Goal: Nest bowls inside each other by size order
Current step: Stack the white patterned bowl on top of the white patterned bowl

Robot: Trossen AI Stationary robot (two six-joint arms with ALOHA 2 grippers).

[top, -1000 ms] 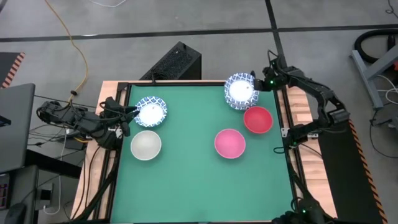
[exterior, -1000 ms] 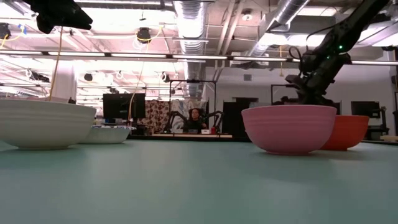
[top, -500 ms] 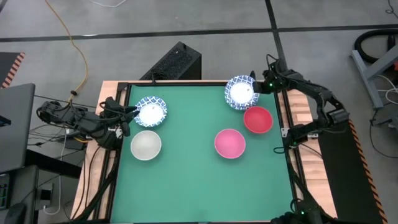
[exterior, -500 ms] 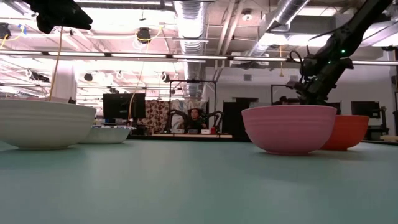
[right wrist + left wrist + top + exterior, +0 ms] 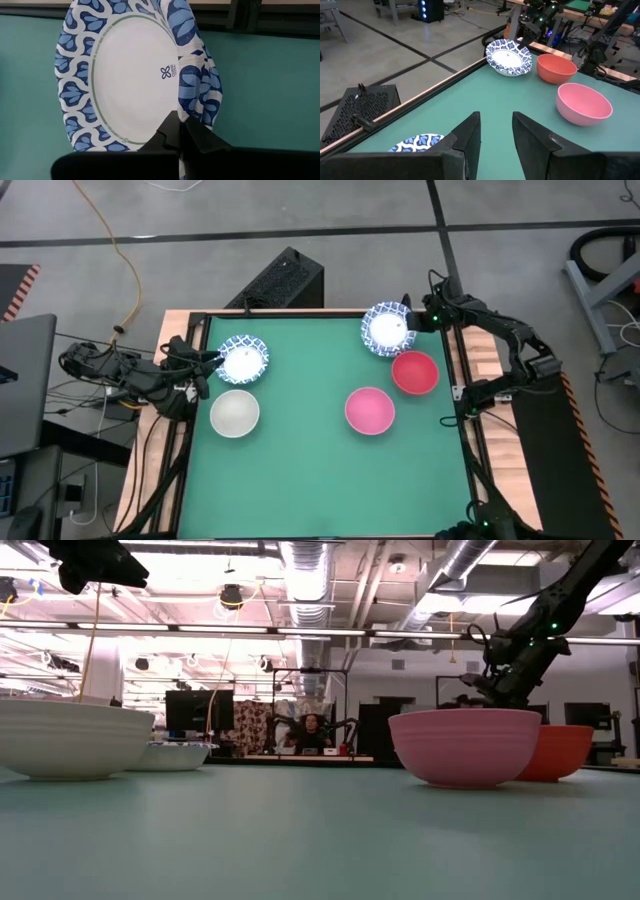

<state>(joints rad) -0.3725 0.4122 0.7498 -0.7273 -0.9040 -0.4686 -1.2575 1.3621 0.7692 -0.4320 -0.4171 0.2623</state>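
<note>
The right gripper point(image 5: 181, 131) is found pinched on the rim of the blue-patterned bowl point(image 5: 387, 328) at the far right corner of the green tabletop point(image 5: 310, 470). The thin rim is seen buckled at the pinch, and the bowl appears tilted in the left wrist view.

Risk, as judged: the soft rim could fold further or slip from the grip, dropping the bowl onto the red bowl point(image 5: 414, 372) just beside it, or over the nearby tabletop edge. If several bowls are stacked there, they could be separated by a one-sided lift; the number cannot be told.

The left gripper point(image 5: 496, 131) is held spread beside the second blue-patterned bowl point(image 5: 243, 358), at the left edge.

Contents: the pink bowl point(image 5: 369, 409), the red bowl and the off-white bowl point(image 5: 234, 412) are each seen empty and standing singly. Nothing is yet nested in them.
</note>
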